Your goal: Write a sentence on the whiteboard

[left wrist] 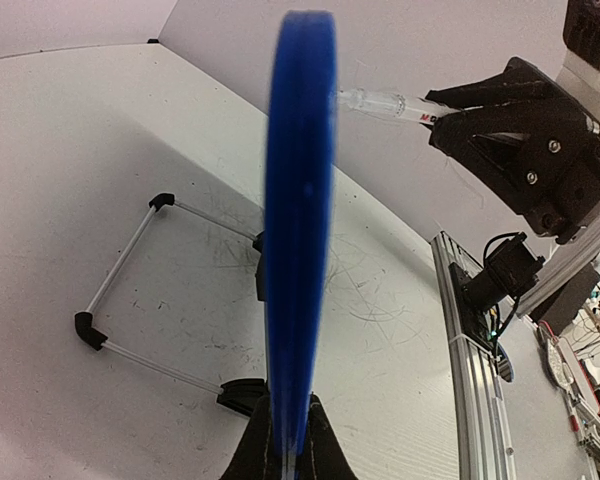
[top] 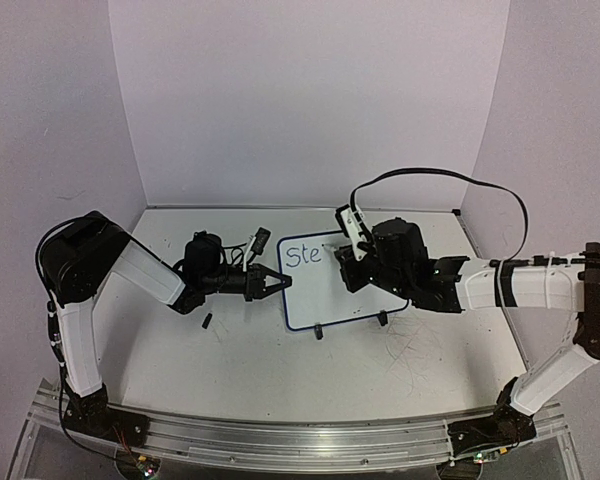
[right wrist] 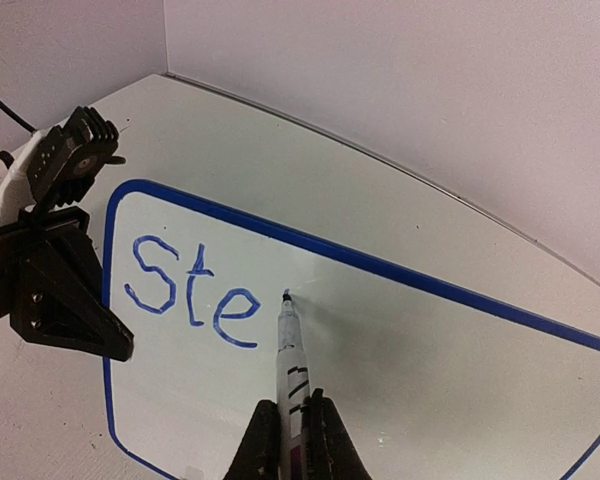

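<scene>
The whiteboard (top: 330,295) stands tilted on its stand at the table's middle, blue-framed, its edge (left wrist: 300,200) filling the left wrist view. The sentence reads "Ste" (right wrist: 190,285) in blue at the board's top left. My left gripper (left wrist: 290,425) is shut on the board's left edge, also seen from above (top: 277,281). My right gripper (right wrist: 292,415) is shut on a white marker (right wrist: 291,350). The marker's tip touches the board just right of the "e". From above, the right gripper (top: 346,268) covers the board's upper right.
The board's wire stand (left wrist: 130,270) with black feet rests on the scuffed tabletop behind it. A small black piece (top: 207,322) lies on the table near the left arm. An aluminium rail (top: 280,440) runs along the near edge; walls close the back and sides.
</scene>
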Controlling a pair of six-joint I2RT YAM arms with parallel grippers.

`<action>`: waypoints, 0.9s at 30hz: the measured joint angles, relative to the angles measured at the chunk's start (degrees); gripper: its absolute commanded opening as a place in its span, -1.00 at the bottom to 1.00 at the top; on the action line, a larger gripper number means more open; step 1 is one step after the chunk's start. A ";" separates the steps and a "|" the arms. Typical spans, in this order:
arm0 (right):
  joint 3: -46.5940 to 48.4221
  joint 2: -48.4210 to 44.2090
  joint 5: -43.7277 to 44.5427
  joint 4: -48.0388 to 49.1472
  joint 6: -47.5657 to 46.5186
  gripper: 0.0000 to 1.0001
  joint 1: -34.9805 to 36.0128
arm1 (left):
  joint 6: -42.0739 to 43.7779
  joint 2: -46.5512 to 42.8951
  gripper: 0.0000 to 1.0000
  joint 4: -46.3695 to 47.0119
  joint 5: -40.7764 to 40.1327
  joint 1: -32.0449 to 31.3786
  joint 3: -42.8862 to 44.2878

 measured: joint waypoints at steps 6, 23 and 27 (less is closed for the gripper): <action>-0.24 0.00 0.00 -0.40 0.00 -1.00 0.35 | 0.01 0.00 -1.00 -0.02 0.00 0.00 0.00; -3.92 -0.11 -0.15 -1.72 2.66 -1.00 2.00 | 0.42 -0.07 -1.00 -0.42 -0.02 0.00 0.00; -4.34 -0.19 -0.24 -2.19 3.05 -1.00 2.23 | 0.45 -0.07 -1.00 -0.42 0.00 0.00 0.00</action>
